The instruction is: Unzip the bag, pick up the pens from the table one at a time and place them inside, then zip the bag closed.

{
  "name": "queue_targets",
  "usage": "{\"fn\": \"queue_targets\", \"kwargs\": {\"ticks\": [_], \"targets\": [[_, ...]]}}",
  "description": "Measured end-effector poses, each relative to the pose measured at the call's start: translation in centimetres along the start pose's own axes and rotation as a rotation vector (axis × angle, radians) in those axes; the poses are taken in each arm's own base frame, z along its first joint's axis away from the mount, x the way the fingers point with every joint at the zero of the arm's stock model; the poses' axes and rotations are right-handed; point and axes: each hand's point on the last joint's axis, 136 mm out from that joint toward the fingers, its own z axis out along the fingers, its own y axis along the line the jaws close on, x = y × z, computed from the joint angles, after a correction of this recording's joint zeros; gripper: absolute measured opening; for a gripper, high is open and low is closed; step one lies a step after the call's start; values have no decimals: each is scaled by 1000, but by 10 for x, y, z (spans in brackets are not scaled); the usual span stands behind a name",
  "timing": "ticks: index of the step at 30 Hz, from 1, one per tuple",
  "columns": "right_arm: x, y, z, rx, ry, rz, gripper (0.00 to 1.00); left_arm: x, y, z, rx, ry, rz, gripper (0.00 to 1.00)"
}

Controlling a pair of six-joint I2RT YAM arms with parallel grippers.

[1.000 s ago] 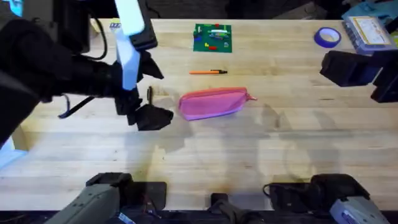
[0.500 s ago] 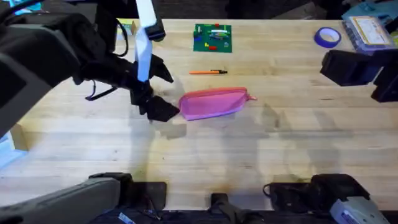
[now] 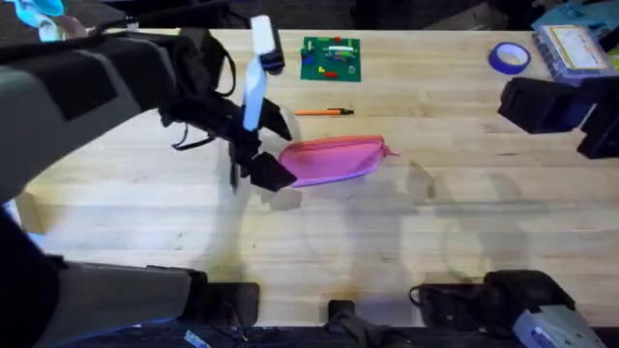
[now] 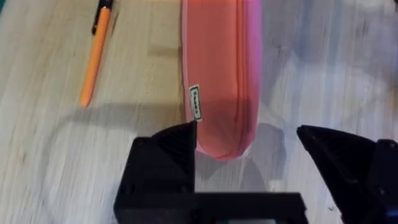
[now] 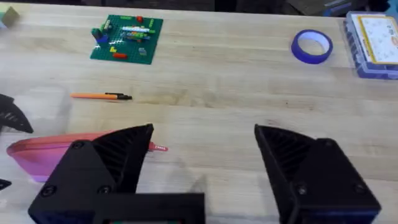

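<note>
From left to right: your left jaws (image 4: 245, 146) stand spread, straddling the near end of the pink bag (image 3: 334, 159), which lies zipped shut mid-bench with one orange pen (image 3: 324, 112) just behind it. The bag looks soft and light and will likely slide or crumple, so pin one end and take the zip tab (image 3: 391, 151) at the other; the pen is slim and stiff, best pinched at mid-length. Your right jaws (image 5: 202, 155) hang released above open bench (image 3: 435, 242), well clear of the green board (image 3: 331, 59) and tape roll (image 3: 509, 57).

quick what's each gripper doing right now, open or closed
left gripper: open, straddling the end of the pink pouch, holding nothing
right gripper: open, empty
</note>
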Motion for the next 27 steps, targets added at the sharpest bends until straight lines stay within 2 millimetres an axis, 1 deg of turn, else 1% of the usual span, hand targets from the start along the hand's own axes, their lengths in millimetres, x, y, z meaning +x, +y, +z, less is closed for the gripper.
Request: {"fn": "queue_targets", "kwargs": {"ticks": [4, 8, 9, 10, 12, 14, 15, 16, 17, 23, 27], "targets": [[0, 0, 0, 0, 0, 0, 998, 1, 0, 9, 23, 6, 6, 993], [0, 0, 0, 0, 0, 0, 997, 2, 2, 12, 25, 6, 3, 995], [0, 0, 0, 0, 0, 0, 997, 2, 3, 12, 24, 5, 4, 954], [0, 0, 0, 0, 0, 0, 997, 2, 3, 12, 23, 5, 8, 829], [0, 0, 0, 0, 0, 0, 997, 2, 4, 12, 20, 4, 10, 536], [0, 0, 0, 0, 0, 0, 997, 1, 5, 12, 15, 2, 14, 219], [0, 0, 0, 0, 0, 0, 997, 1, 6, 12, 11, 2, 19, 95], [0, 0, 0, 0, 0, 0, 997, 1, 7, 12, 10, 3, 21, 60], [0, 0, 0, 0, 0, 0, 998, 1, 7, 12, 10, 3, 20, 48], [2, 0, 0, 0, 9, 0, 998, 1, 7, 12, 10, 3, 21, 45], [10, 0, 0, 0, 40, 1, 998, 1, 7, 12, 10, 3, 21, 41]]}}
